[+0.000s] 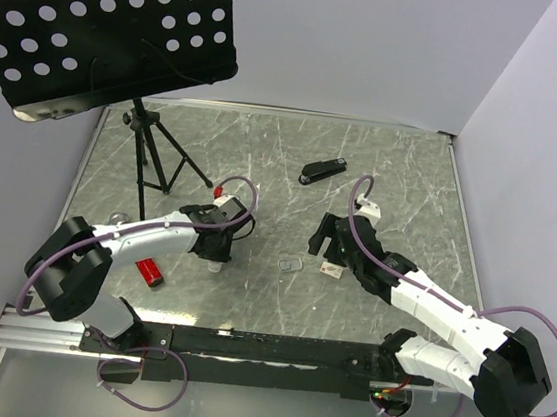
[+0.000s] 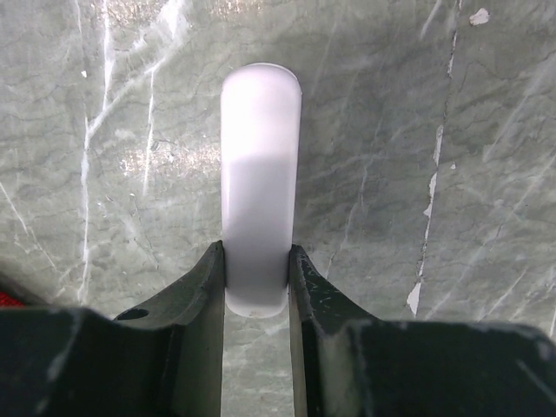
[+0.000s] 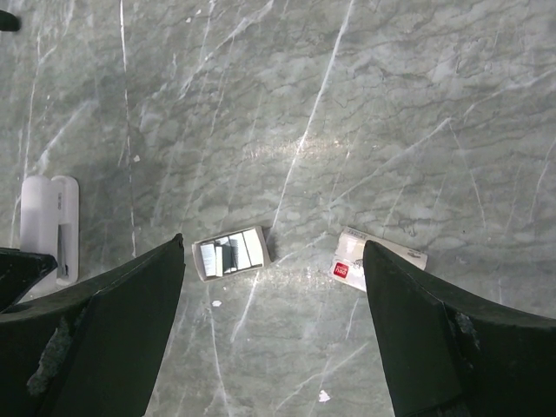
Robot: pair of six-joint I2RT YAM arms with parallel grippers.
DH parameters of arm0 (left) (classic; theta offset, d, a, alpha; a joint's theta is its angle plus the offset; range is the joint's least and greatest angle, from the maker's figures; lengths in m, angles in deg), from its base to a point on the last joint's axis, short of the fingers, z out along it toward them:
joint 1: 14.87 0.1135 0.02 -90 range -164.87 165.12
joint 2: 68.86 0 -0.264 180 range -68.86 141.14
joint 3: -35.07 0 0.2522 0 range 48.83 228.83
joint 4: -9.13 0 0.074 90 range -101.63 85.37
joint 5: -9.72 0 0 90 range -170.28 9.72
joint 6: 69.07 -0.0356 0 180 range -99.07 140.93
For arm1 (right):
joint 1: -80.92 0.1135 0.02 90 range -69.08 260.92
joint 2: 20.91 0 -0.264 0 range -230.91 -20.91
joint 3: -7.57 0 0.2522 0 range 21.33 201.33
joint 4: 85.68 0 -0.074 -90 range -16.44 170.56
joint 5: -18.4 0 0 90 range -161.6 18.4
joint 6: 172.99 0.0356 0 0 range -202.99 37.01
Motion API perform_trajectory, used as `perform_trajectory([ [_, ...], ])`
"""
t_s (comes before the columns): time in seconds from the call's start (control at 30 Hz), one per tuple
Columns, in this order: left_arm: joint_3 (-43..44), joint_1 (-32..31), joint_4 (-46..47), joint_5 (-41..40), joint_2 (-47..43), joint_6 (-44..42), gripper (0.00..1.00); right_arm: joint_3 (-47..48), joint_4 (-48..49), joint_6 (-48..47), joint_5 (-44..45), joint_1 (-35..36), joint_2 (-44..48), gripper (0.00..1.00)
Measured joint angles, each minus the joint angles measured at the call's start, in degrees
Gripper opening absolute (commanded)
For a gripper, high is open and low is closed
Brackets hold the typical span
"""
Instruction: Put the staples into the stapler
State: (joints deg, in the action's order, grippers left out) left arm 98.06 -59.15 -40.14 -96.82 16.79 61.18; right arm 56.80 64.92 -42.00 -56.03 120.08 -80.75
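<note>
An open tray of staples (image 3: 231,253) and its pale box with red print (image 3: 358,261) lie on the marble table; both also show in the top view, the tray (image 1: 290,265) and the box (image 1: 330,270). My right gripper (image 3: 274,248) is open and empty above them, and one finger hides part of the box. My left gripper (image 2: 256,261) is shut on a small white stapler (image 2: 259,165) held at the table (image 1: 214,265). The white stapler also shows at the left of the right wrist view (image 3: 48,228). A black stapler (image 1: 325,171) lies farther back.
A small red object (image 1: 150,272) lies near the left arm. A black tripod (image 1: 149,154) with a perforated music-stand plate (image 1: 99,17) stands at the back left. White walls close the back and the right side.
</note>
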Motion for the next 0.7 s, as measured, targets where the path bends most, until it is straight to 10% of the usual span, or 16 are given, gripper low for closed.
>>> perform_trajectory([
  [0.7, 7.3, 1.4, -7.0, 1.2, 4.3, -0.9, 0.02, -1.3, 0.5, -1.5, -0.9, -1.8, 1.6, 0.89],
])
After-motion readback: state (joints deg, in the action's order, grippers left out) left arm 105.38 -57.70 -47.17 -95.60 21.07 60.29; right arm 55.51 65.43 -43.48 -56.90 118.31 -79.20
